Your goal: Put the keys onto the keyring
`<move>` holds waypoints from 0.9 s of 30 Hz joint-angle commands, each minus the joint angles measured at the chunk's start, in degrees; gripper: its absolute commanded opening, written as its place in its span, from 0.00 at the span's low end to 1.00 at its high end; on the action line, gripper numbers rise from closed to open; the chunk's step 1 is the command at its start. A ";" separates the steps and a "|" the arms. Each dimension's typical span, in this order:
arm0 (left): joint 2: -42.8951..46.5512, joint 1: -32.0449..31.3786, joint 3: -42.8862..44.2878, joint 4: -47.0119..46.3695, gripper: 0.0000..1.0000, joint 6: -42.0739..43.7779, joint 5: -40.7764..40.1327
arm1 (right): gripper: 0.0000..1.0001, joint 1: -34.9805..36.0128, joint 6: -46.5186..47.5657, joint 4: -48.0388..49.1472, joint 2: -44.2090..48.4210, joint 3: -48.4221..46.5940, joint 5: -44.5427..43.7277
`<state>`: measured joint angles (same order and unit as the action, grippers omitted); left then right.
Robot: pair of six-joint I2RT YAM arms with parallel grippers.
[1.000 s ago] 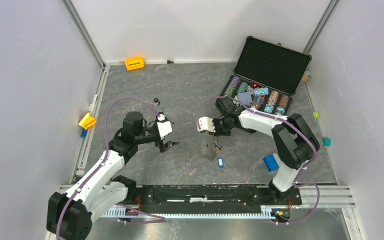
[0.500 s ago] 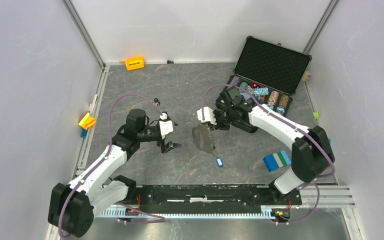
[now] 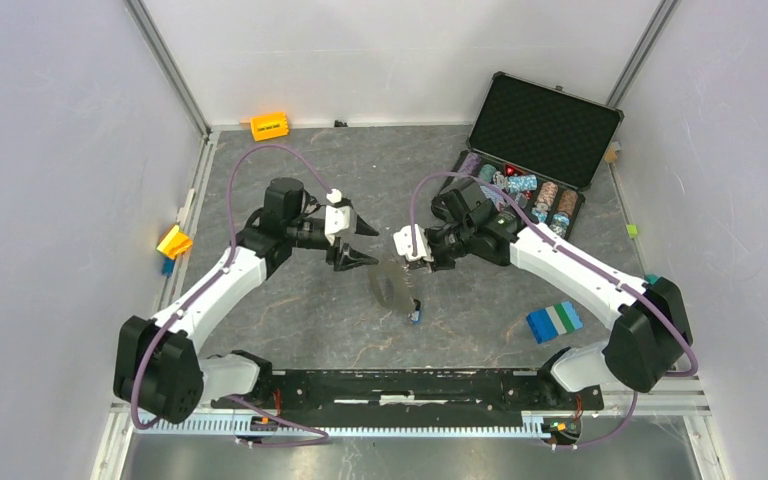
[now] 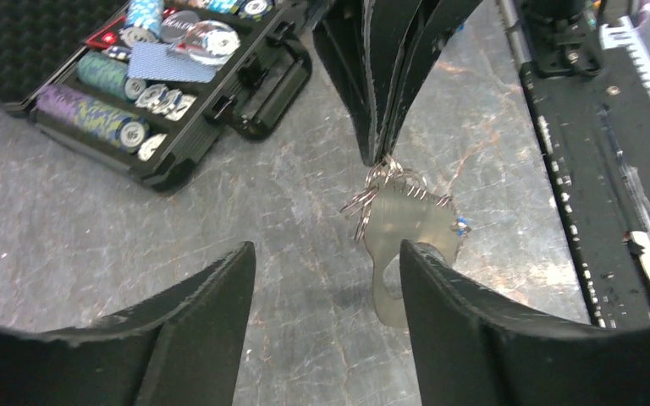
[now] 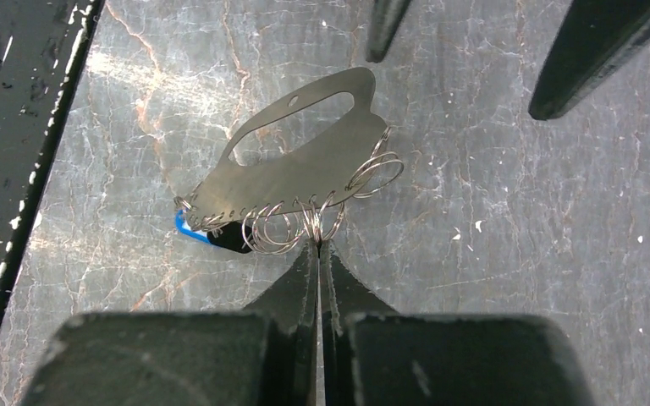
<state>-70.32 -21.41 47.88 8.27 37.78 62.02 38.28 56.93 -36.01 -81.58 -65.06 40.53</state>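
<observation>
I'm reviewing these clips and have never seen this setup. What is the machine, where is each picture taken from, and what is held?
Two robot arms are bolted to a grey table. One picture looks down from above; the other two come from a camera on each wrist. The right arm's fingers are shut on a wire ring of the keyring, a flat metal plate edged with small rings, with a blue key at one end. The left arm's fingers are open, empty, facing it. An open case of poker chips sits at the far right.
</observation>
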 commanded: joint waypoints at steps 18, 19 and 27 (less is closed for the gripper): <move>-13.34 -3.85 15.93 47.37 0.56 58.65 3.26 | 0.00 3.10 6.96 -3.80 2.07 -0.85 4.20; -13.43 -4.33 15.47 47.46 0.56 59.56 3.59 | 0.00 3.23 6.87 -3.80 2.03 -0.80 4.43; -13.47 -6.73 13.75 47.45 0.54 66.86 6.33 | 0.00 4.08 6.80 -3.97 1.66 -0.40 5.75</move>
<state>-83.96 -27.38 62.13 54.65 97.03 65.56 41.91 61.87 -39.40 -81.25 -64.36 43.46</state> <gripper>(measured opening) 0.556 0.007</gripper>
